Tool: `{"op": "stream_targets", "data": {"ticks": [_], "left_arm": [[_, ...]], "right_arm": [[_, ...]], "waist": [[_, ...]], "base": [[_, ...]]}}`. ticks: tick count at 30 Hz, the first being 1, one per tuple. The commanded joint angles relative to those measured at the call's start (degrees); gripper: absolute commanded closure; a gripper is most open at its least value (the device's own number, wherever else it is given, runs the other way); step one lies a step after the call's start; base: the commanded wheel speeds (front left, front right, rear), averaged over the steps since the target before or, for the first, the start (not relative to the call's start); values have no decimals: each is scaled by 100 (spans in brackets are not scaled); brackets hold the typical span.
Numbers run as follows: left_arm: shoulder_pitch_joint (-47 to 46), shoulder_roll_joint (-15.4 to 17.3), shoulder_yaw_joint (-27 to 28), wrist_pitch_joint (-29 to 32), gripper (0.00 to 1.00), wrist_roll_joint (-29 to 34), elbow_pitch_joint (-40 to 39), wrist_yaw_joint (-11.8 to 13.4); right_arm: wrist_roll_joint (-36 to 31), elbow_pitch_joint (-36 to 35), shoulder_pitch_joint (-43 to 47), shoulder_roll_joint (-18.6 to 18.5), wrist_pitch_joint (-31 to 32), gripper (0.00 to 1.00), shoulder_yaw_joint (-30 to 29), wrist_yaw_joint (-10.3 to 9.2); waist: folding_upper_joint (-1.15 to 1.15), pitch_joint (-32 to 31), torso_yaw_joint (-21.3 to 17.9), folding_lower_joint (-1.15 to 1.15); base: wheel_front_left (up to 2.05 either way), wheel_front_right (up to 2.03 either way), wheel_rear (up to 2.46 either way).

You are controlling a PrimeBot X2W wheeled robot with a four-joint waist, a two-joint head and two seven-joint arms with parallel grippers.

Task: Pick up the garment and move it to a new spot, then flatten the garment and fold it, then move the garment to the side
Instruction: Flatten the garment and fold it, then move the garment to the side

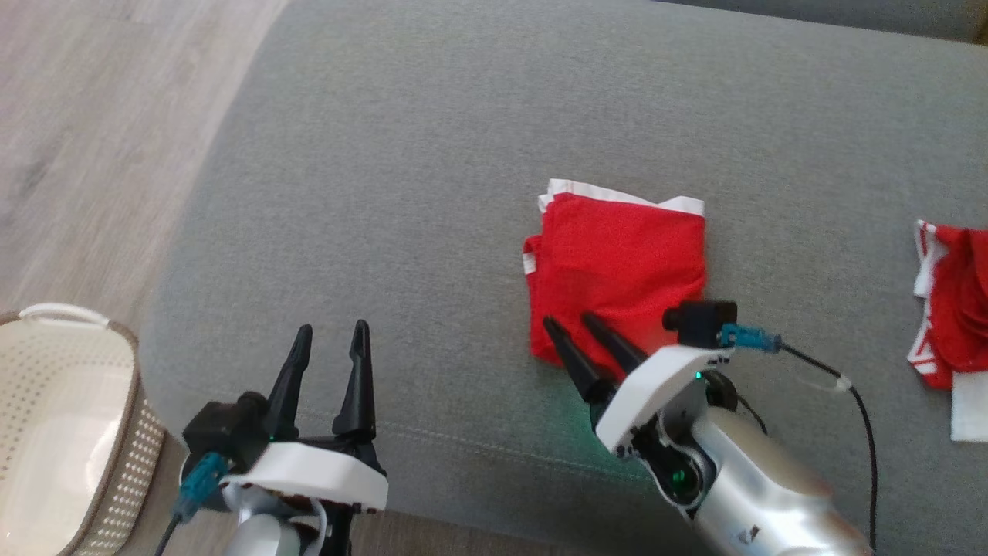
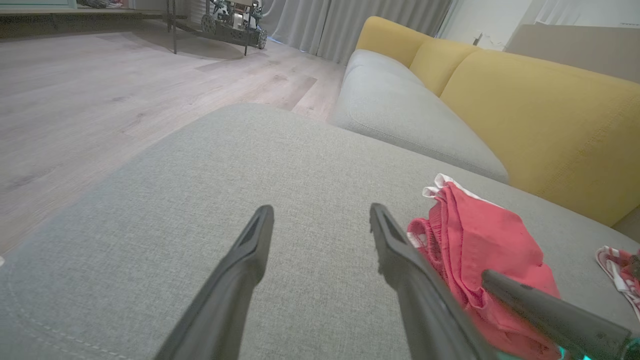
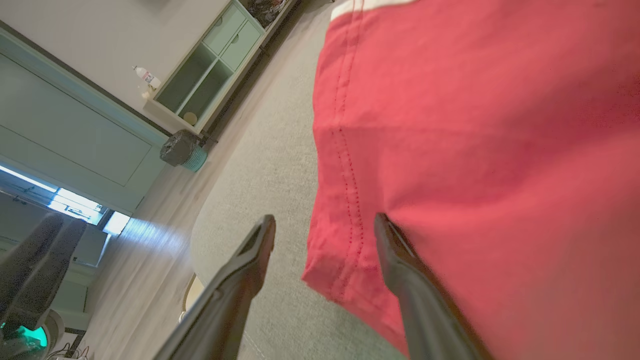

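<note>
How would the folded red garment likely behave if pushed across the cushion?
Probably floppy: the garment is thin fabric in loose layers, so they would likely bunch or unfold rather than slide together. Likely light, yet the textured grey cushion may drag on it.

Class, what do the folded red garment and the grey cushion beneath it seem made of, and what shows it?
Garment: probably thin, matte knit fabric; stitched hem, soft folds. Cushion: apparently coarse woven upholstery, matte; visible weave and seam line.
</note>
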Motion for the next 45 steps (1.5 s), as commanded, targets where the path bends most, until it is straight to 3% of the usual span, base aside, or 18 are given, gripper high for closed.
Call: {"op": "stream_targets", "data": {"ticks": [1,5,9,17,20,29,33,40,45], "left_arm": [[-155,50,205,-35,0,-31,-195,25],[-201,50,313,-35,0,-12,-225,12],[-239,50,447,-35,0,6,-337,47],[-292,50,618,-35,0,84,-499,22],[-278,50,656,-35,0,159,-500,0],[-187,50,641,-35,0,320,-402,-14],[-111,50,594,-35,0,447,-328,-23],[-1,50,504,-35,0,549,-256,-39],[-64,50,434,-35,0,539,-252,-86]], "right_arm": [[35,-250,-237,92,-68,0,26,0],[228,-687,-182,69,17,0,-19,0],[128,-1191,-32,-256,62,0,-81,0],[-877,-1647,246,-846,-225,0,-638,0],[-1688,-1731,388,-937,-352,0,-983,0],[-4019,-2194,1199,-527,-538,0,-2363,0],[-4786,-2449,1593,-144,-571,0,-2886,0],[-5037,-2607,1885,80,-589,0,-3095,0],[-4605,-2555,1809,91,-591,0,-2959,0]], "waist": [[0,10,-119,0],[0,-40,-349,0],[0,-127,-615,0],[0,-220,-1086,0],[0,-232,-1268,0],[0,-261,-1545,0],[0,-287,-1566,0],[0,-299,-1563,0],[0,-192,-1453,0]], "base": [[0,0,0],[0,0,0],[0,0,0],[0,0,0],[0,0,0],[0,0,0],[0,0,0],[0,0,0],[0,0,0]]}}
